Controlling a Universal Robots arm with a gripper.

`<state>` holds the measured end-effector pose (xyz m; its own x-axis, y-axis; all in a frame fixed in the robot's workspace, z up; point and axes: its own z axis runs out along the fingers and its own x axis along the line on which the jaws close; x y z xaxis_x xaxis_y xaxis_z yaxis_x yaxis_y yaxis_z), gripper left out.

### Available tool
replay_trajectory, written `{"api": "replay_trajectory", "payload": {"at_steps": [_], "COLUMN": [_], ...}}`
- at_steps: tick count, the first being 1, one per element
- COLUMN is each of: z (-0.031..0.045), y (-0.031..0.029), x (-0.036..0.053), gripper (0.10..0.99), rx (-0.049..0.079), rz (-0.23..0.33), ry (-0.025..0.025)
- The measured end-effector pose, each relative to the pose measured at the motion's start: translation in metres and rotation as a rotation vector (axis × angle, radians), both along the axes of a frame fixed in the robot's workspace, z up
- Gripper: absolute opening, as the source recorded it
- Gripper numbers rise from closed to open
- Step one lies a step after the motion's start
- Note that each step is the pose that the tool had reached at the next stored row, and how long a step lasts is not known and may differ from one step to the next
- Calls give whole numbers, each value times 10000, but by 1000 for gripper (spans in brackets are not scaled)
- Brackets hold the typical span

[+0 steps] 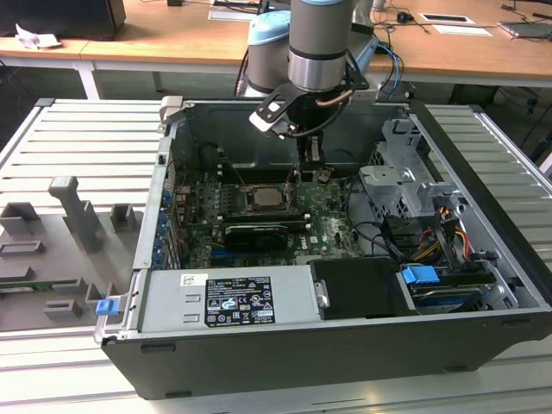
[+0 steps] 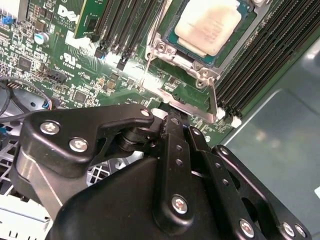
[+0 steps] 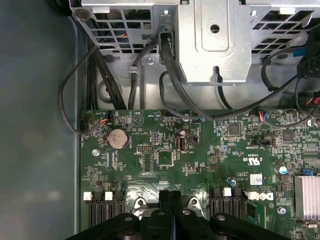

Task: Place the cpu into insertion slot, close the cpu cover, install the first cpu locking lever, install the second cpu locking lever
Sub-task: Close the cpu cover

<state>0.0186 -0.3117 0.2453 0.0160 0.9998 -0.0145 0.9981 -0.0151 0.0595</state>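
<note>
**A:** What is seen in the exterior view?

**B:** The fingers (image 1: pixel 311 155) are lowered into the computer case (image 1: pixel 259 366), just beside the insertion slot (image 1: pixel 247 207), toward the exterior view's right. The cpu (image 1: pixel 261 197) is seated in that slot, so placement is judged done.

**A:** And in the second wrist view?

**B:** The fingers (image 2: pixel 175 140) are pressed together with nothing seen between them. Their tips meet the silver edge of the cpu cover (image 2: pixel 186 102). The cpu (image 2: pixel 212 22) lies square between the memory slots (image 2: pixel 260 55). The cover still stands raised. Closing it is judged the step in hand. Pressure is best kept on the metal edge, first over toward the cpu and then down, off the cpu face and clear of the thin locking lever (image 2: pixel 214 100).

**A:** And in the first wrist view?

**B:** The clenched fingers (image 3: pixel 163 201) are shown over the green motherboard (image 3: pixel 165 160), near the coin battery (image 3: pixel 118 136). The cables (image 3: pixel 172 75) are well apart, so snagging is judged unlikely.
</note>
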Motion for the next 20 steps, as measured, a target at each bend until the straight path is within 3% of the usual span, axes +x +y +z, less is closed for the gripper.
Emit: {"api": "replay_trajectory", "payload": {"at_steps": [13,18,20], "z": [-9,-56,-117], "y": [0,2,2], "x": [-141,-225,-256], "gripper": [106,106,106], "rx": [1,0,1], "rz": [0,0,0], "ry": [0,0,0]}}
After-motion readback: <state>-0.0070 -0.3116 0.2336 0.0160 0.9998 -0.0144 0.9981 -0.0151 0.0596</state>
